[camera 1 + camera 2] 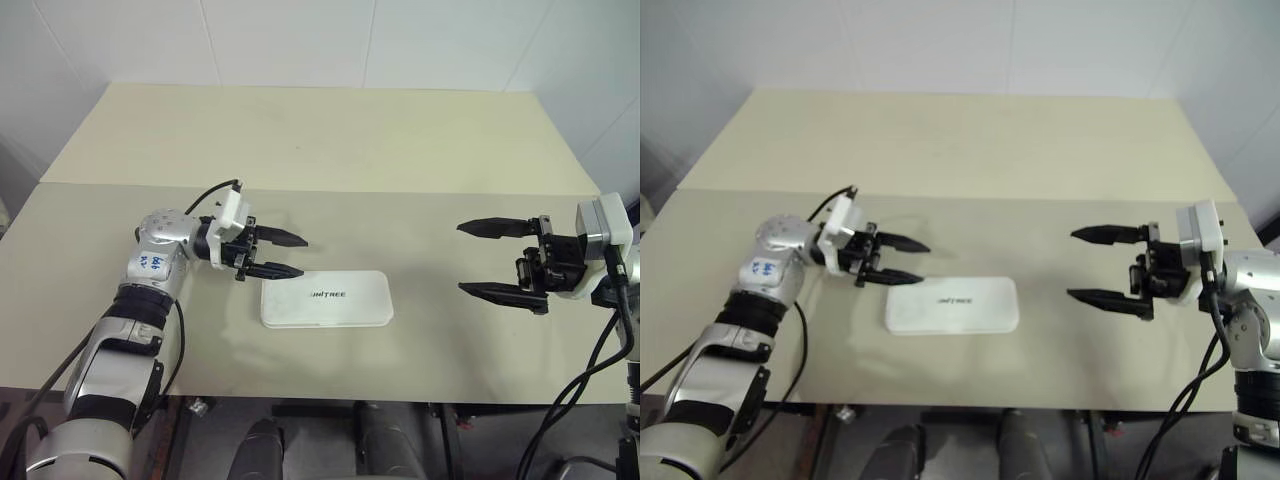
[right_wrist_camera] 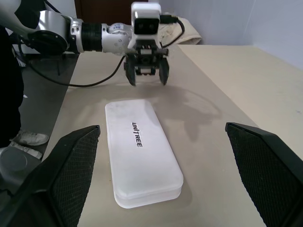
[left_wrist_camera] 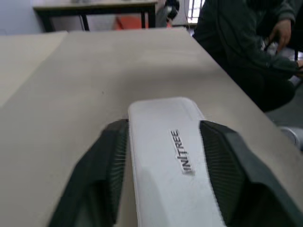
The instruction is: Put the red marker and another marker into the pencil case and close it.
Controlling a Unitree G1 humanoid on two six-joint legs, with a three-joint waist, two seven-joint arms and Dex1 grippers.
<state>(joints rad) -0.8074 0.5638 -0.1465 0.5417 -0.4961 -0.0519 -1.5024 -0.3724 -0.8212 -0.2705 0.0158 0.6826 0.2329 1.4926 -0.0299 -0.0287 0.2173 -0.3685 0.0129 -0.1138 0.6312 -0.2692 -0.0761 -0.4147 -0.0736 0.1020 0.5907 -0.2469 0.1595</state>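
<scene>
White tiled walls back a pale beige tabletop (image 1: 330, 140) in the head views. On it lies the white hard-plastic rectangular pencil case (image 1: 326, 299) with rounded corners and black UNITREE lettering, lid down flat, near the front edge and between the two arms. Left gripper (image 1: 282, 255) hangs just beside the case's left end, slightly above it, its two black fingers parted with nothing between them. Right gripper (image 1: 500, 260) is well apart from the case on the other side, fingers spread wide, also empty. Left wrist view: the case's end sits between the two ribbed pads (image 3: 215, 170); whether they touch its sides, cannot tell, but they do not look clamped. A seated person in dark clothing (image 3: 246, 52) is beyond the table edge. Right wrist view: the case seen lengthwise, lid seated on the base all round, with the left gripper raised just past its far end and the right fingers (image 2: 71, 165) wide to either side. Neither marker lies on the table, so judged: both are probably inside and the case is closed. Task looks essentially complete; left to do, at most, clearing the arms.
</scene>
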